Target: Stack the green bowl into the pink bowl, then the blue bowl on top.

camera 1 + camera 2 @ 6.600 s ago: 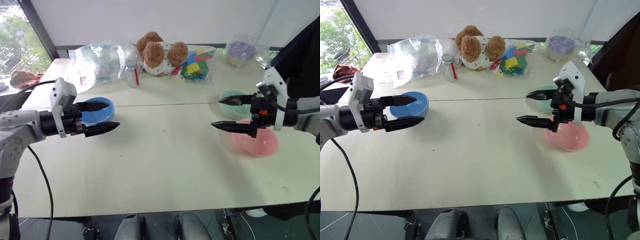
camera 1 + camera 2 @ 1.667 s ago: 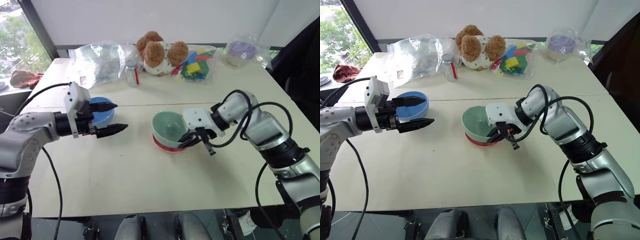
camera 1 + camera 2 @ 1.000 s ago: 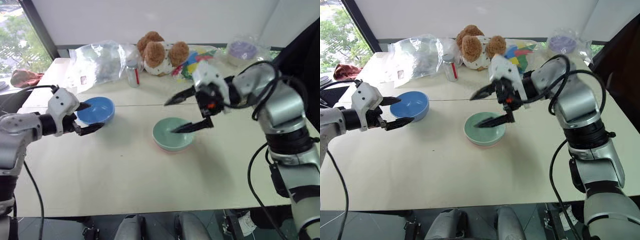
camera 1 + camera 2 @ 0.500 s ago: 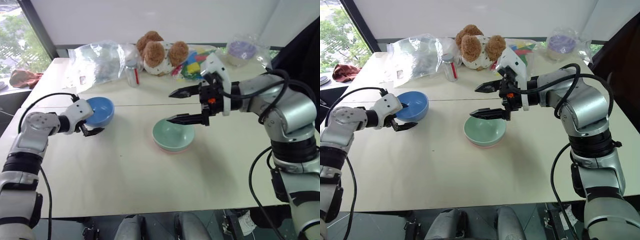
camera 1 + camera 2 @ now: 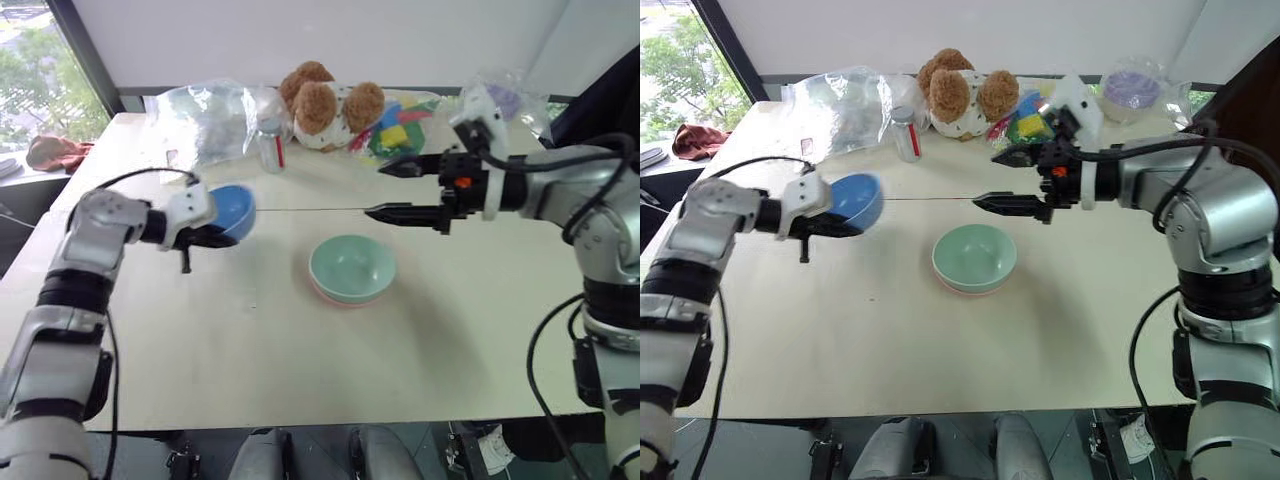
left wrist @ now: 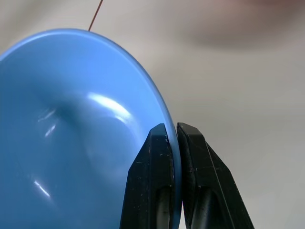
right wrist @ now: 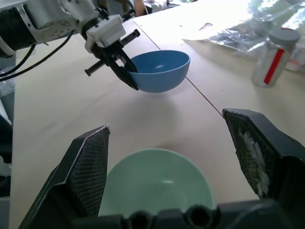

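Observation:
The blue bowl [image 5: 233,209] hangs tilted just above the table at the left, and my left gripper [image 6: 172,129] is shut on its near rim. From the right wrist view the same bowl [image 7: 159,70] casts a shadow on the table below it. The green bowl [image 5: 352,267] sits nested in the pink bowl [image 5: 343,299], of which a thin rim shows, at the table's middle. My right gripper [image 5: 376,191] stands open and holds nothing, in the air behind and to the right of that stack.
Along the table's far edge are clear plastic bags [image 5: 208,120], a small bottle with a red label [image 5: 268,150], a teddy bear [image 5: 325,100], a bag of coloured blocks [image 5: 398,132] and a wrapped lavender bowl [image 5: 1126,90]. A seam line [image 5: 300,210] crosses the tabletop.
My left gripper has shut on the blue bowl's rim, lifted it off the table and carried it right. My right gripper, still open, has drawn away to the right of the green bowl.

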Available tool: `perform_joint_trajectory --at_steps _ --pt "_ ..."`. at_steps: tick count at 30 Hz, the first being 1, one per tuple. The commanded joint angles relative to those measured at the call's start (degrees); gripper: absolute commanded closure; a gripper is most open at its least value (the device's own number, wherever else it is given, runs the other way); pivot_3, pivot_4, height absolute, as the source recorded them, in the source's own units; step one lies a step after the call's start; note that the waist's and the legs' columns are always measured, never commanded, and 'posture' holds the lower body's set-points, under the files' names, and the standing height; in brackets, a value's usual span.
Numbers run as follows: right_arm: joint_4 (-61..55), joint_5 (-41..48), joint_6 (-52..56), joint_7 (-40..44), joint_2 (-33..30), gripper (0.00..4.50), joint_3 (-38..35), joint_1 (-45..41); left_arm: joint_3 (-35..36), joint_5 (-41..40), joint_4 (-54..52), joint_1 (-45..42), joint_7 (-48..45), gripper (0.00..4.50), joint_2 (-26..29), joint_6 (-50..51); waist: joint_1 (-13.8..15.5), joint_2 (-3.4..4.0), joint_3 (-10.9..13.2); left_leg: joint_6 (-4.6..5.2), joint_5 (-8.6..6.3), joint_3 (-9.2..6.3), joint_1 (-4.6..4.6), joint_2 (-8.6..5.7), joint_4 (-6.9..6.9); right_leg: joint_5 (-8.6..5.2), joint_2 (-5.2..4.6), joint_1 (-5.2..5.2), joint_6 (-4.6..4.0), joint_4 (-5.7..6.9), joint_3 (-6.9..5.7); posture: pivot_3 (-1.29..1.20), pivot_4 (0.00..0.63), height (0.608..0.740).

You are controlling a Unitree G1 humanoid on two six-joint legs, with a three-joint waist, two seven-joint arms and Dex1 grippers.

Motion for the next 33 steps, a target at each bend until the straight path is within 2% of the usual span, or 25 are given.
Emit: perform_joint_trajectory --at_steps 1,5,13,19,23,28,29,33 --pt "-3.8 1.41 0.57 0.15 -4.65 0.39 -4.46 3.64 -0.52 -6.19 -7.82 -5.85 -7.22 4.43 -3.58 4.54 0.28 0.0 0.0 0.0 0.0 -0.01 -0.02 0.0 0.0 0.0 0.0 0.0 0.0 0.0 0.0 0.0 0.15 0.74" --pt "-8.64 3.86 3.06 -1.47 -7.57 0.39 -7.98 9.42 -6.02 -9.45 -9.1 -10.17 -10.22 4.43 -7.27 3.79 0.11 0.01 0.0 0.01 -0.01 0.0 -0.03 0.01 -0.02 0.0 0.05 -0.01 0.0 -0.02 0.05 0.0 0.15 0.74" --pt "-17.64 8.16 8.1 -6.05 -11.36 0.39 -17.26 19.64 -24.51 -17.92 -5.17 -17.25 -10.22 4.43 -8.06 -4.15 -1.05 0.01 0.0 0.01 0.0 -0.02 0.08 0.07 0.01 0.0 0.08 0.0 0.0 0.08 0.27 0.0 0.15 0.74" --pt "-23.91 11.82 11.34 -9.18 -12.8 0.39 -22.85 25.23 -31.76 -17.6 1.48 -20.52 -10.22 4.43 -10.99 -11.05 -0.84 0.01 0.0 0.01 0.0 -0.06 0.09 0.07 -0.01 0.0 0.18 0.0 0.0 0.06 0.28 0.0 0.15 0.74" --pt "-25.2 13.54 12.26 -11.38 -13.1 0.39 -24.85 26.97 -33.28 -17.29 3.8 -20.99 -10.22 2.95 -12.06 -13.31 -0.82 0.0 0.01 0.02 0.0 -0.05 0.06 0.05 0.01 0.0 0.18 0.03 0.0 -0.01 0.28 0.0 0.15 0.74" --pt "-25.49 14.69 11.82 -12.31 -14.26 0.39 -26.21 28.85 -30.12 -20.04 3.28 -21.26 -10.22 0.37 -12.19 -10.49 -0.85 0.0 0.01 0.02 0.0 -0.07 0.06 0.06 0.01 -0.01 0.21 0.03 0.01 -0.01 0.28 0.0 0.15 0.74" --pt "-25.41 14.71 11.56 -12.42 -14.47 0.39 -26.13 29.07 -28.88 -21.28 2.91 -21.56 -10.22 0.02 -11.94 -8.64 -0.89 -0.01 0.01 0.02 0.0 -0.07 0.06 0.06 0.01 -0.01 0.21 0.03 0.01 -0.01 0.28 0.0 0.15 0.74" --pt "-24.72 14.65 10.1 -12.05 -15.63 0.39 -25.32 29.92 -21.15 -26.35 0.71 -22.59 -10.22 0.02 -8.57 1.65 -1.12 -0.02 0.02 0.02 0.0 -0.07 0.06 0.07 0.01 -0.01 0.22 0.03 0.01 0.0 0.28 0.0 0.15 0.74"
